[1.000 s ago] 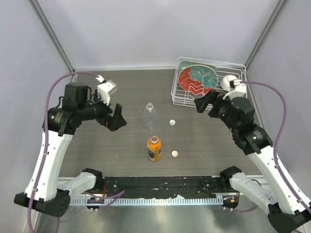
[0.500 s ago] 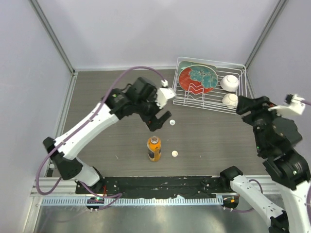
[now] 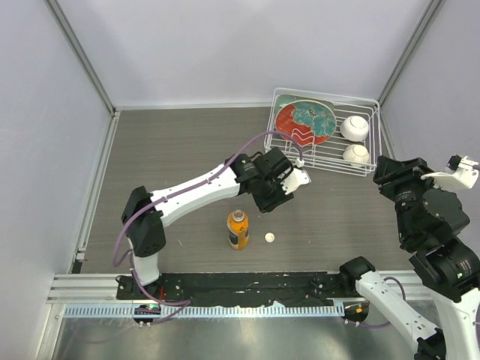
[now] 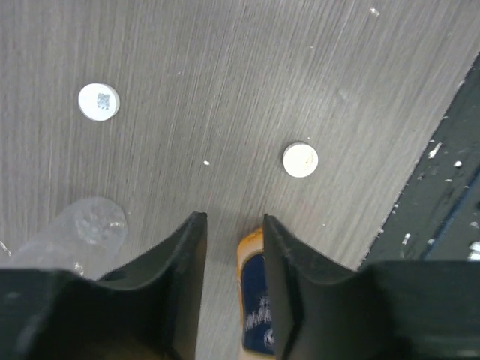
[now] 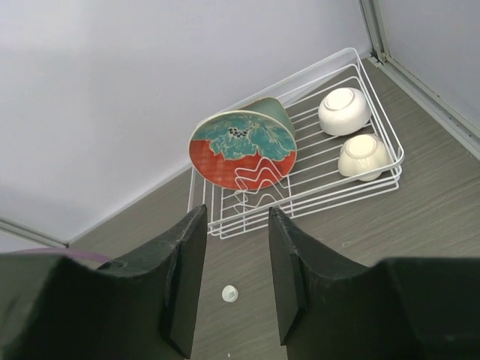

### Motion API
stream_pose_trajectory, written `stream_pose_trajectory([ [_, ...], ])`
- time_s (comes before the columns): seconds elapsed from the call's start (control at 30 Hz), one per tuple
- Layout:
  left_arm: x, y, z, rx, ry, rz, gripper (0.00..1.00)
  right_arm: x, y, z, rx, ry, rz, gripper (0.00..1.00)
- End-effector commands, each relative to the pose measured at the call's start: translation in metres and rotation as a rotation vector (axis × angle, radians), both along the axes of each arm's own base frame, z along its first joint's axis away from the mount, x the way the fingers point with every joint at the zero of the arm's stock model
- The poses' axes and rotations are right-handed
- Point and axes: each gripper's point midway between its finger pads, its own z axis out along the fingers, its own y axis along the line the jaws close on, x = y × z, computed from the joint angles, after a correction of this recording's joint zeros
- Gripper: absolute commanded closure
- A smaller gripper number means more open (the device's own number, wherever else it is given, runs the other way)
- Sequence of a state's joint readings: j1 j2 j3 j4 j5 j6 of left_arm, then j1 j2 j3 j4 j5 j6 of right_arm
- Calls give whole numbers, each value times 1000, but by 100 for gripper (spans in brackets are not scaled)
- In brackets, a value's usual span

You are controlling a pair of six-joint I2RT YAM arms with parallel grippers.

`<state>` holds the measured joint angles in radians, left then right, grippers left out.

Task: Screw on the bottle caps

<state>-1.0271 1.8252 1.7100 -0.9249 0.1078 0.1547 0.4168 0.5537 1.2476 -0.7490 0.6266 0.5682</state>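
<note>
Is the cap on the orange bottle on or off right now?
Off. The orange bottle has a bare mouth; the cream cap and white cap lie loose on the table.

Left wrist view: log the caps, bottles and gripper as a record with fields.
gripper: left gripper open, holding nothing
caps: small round white plastic cap and small round cream plastic cap, lying apart on the grey wood-grain table
bottles: clear colourless plastic bottle, blurred at lower left; short plastic bottle of orange liquid at the bottom edge
screwed on: neither cap
</note>
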Motion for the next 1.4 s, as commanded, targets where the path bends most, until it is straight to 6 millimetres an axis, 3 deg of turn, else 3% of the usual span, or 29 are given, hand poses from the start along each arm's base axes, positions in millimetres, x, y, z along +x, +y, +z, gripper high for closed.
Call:
stream_pose_trajectory([
  [0.0, 1, -16, -25, -11, 6, -33, 65, 2, 4, -8, 14, 3, 17, 55],
  [0.13, -8, -22, -47, -5, 59, -47, 77, 5, 16, -18, 30, 18, 69, 49],
  [0.27, -17, -23, -71, 43, 117, -52, 81, 5, 19, -23, 56, -8, 85, 49],
  [0.43, -32, -25, -85, 66, 152, -82, 78, 8, 22, -37, 57, 2, 95, 49],
  [0.7, -38, -25, -112, 108, 139, -103, 82, 8, 25, -38, 49, 4, 112, 49],
  [1.07, -39, -21, -131, 152, 128, -123, 80, 11, 28, -44, 39, 17, 121, 50],
  [1.37, -42, -15, -143, 180, 131, -151, 69, 12, 29, -46, 41, 21, 124, 50],
])
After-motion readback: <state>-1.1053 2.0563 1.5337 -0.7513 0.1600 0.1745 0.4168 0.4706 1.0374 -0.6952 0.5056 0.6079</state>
